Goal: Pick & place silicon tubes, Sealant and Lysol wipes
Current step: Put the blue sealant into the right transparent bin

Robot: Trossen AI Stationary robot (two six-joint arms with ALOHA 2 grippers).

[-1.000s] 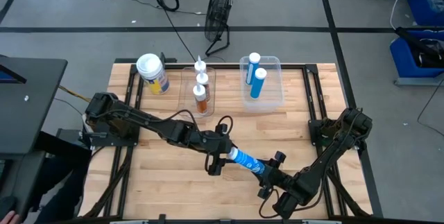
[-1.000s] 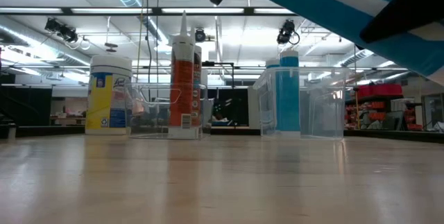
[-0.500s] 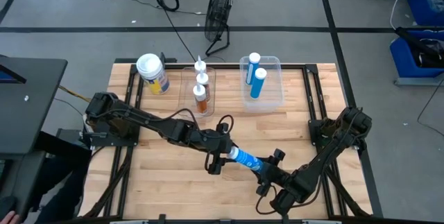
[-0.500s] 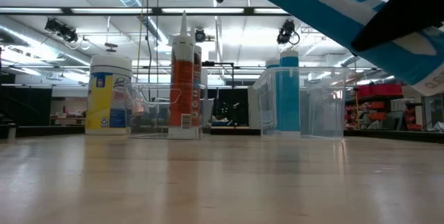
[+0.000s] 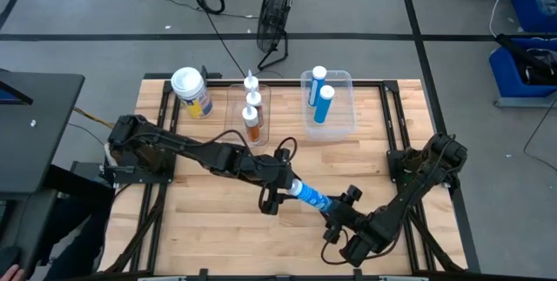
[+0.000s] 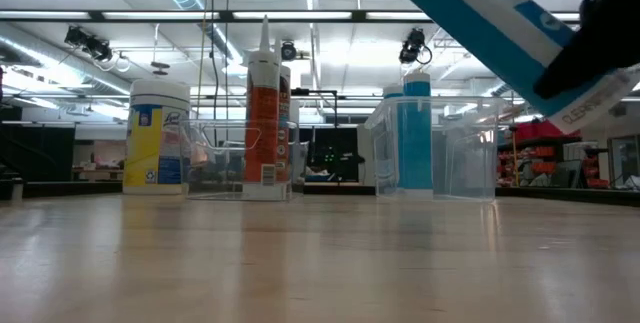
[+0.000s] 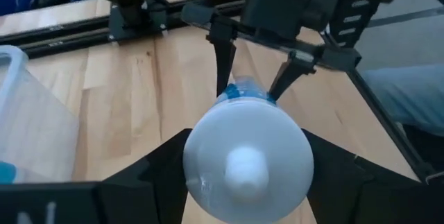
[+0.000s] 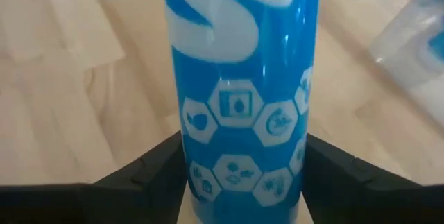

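Above the desk's (image 5: 209,220) front middle, a blue tube (image 5: 312,198) hangs tilted, gripped at one end: left claw (image 5: 280,191) closed on its capped end, right claw (image 5: 341,214) opening around its lower body. Looks stiff, light, slick; hold mid-barrel. Clear bin (image 5: 341,117) sits well behind.

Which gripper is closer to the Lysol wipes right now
Left. The left gripper holds the blue tube mid-table, diagonally right of the Lysol wipes; the right gripper is letting go of its other end, farther away.
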